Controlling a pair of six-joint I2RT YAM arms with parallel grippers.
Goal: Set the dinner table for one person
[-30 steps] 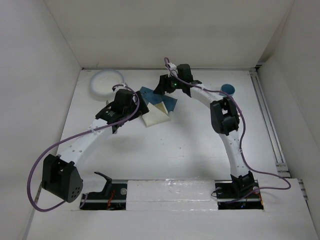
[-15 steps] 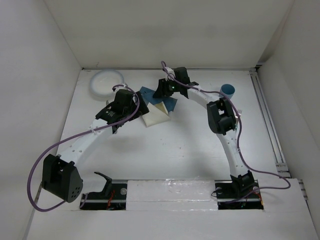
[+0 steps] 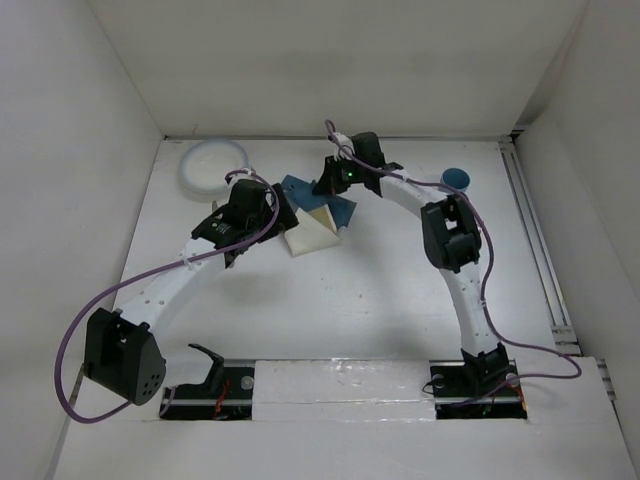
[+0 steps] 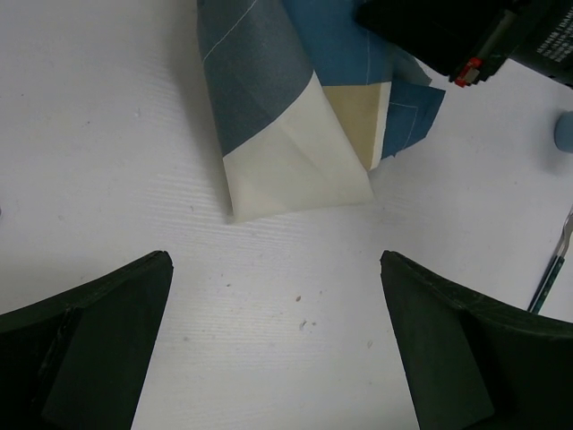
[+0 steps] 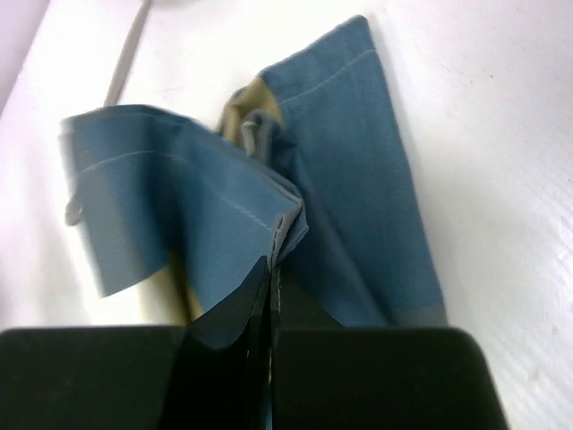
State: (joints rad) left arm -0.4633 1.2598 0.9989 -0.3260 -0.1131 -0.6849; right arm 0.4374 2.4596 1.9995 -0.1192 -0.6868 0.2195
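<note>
The blue-and-tan placemat (image 3: 318, 228) lies crumpled and folded over at the back middle of the white dinner table (image 3: 350, 290). My right gripper (image 5: 271, 269) is shut on a raised fold of the placemat's blue edge (image 5: 358, 161); from above, the right gripper (image 3: 335, 195) sits over the cloth's far side. In the left wrist view the left gripper (image 4: 276, 260) is open, hovering over bare table just short of the placemat's cream corner (image 4: 295, 170), with nothing between its fingers. Seen from above, the left gripper (image 3: 275, 212) is beside the cloth's left edge.
A white plate (image 3: 213, 165) sits at the back left corner and a blue cup (image 3: 456, 180) at the back right. A thin utensil with a blue handle (image 4: 548, 282) lies right of the placemat. White walls close in the table on three sides.
The right gripper has closed on the placemat's blue fold, and the cloth has shifted slightly with it. The left arm has stayed still with its jaws wide.
</note>
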